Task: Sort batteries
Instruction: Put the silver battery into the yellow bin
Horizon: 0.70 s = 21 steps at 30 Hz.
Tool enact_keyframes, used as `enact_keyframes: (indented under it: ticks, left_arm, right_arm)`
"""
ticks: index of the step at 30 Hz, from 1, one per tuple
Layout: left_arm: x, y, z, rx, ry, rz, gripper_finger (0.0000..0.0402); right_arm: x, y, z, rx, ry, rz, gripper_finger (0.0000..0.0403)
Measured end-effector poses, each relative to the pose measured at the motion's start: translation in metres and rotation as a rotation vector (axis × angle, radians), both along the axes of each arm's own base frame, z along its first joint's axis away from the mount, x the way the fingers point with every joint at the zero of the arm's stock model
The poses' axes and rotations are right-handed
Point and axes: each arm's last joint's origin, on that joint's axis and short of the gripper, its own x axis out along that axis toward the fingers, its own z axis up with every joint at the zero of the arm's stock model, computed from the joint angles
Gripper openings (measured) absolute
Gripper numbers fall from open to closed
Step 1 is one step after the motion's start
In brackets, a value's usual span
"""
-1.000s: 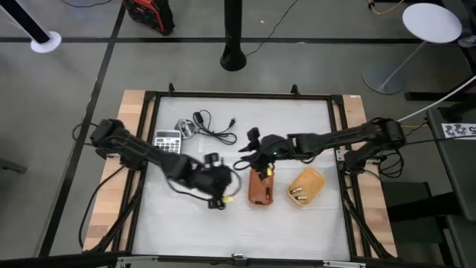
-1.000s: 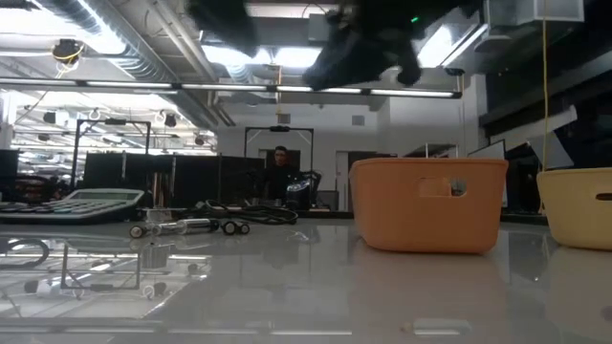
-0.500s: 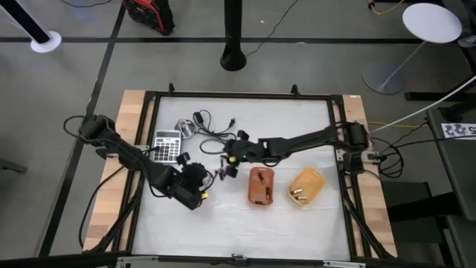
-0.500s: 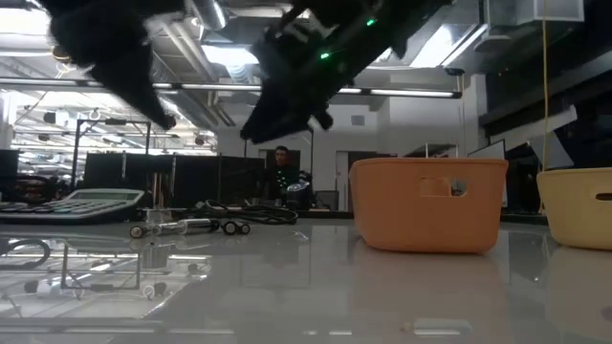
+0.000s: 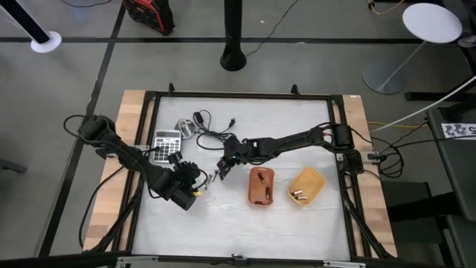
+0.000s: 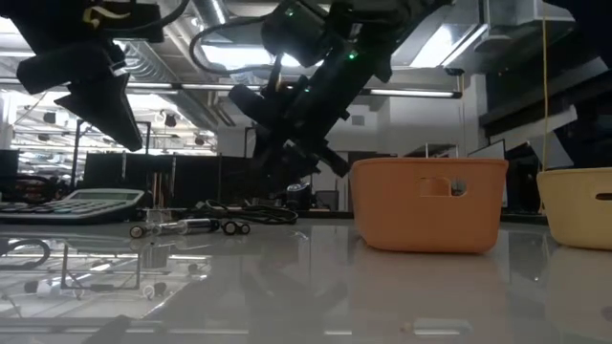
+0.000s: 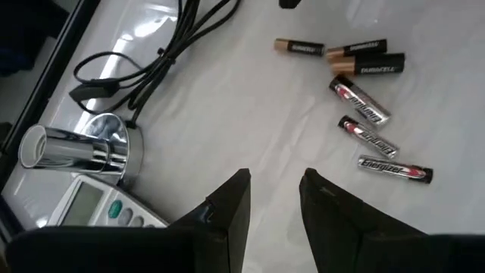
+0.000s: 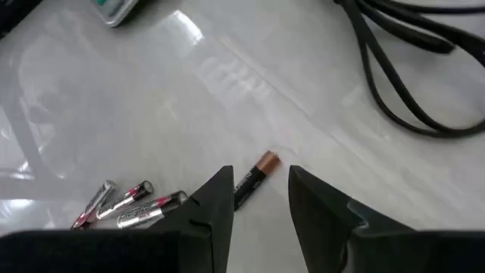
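Your right tool [image 8: 254, 205] hangs low over the white worktop [image 5: 297, 119], fingers parted and holding nothing, with a black-and-copper battery [image 8: 253, 177] lying just ahead of the gap. Its long axis runs roughly in line with your approach, copper end pointing away from the tool, so the fingers sit either side of the barrel. This looks like the reach for the next pick: you need to drop onto that cell and close across its width. Your left tool [image 7: 273, 201] waits nearby, also parted and empty, over the loose batteries [image 7: 364, 114], which lie flat at mixed angles. The orange tray [image 5: 261, 186] and yellow tray [image 5: 306, 186] sit beyond.
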Motion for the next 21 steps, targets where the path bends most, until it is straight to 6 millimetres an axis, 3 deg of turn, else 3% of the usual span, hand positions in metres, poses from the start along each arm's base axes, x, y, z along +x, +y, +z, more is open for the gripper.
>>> enact_keyframes:
  ticks: [16,21]
  left_arm:
    - [0.007,-0.002,0.001,-0.032,-0.091,0.025,0.0107]
    - [0.013,-0.001,0.001,-0.12,-0.213,0.151,0.0107]
  right_arm:
    - [0.003,-0.001,-0.017,0.019,0.029,-0.028,0.0122]
    - [0.002,0.0,-0.018,0.001,0.04,0.001,0.0122]
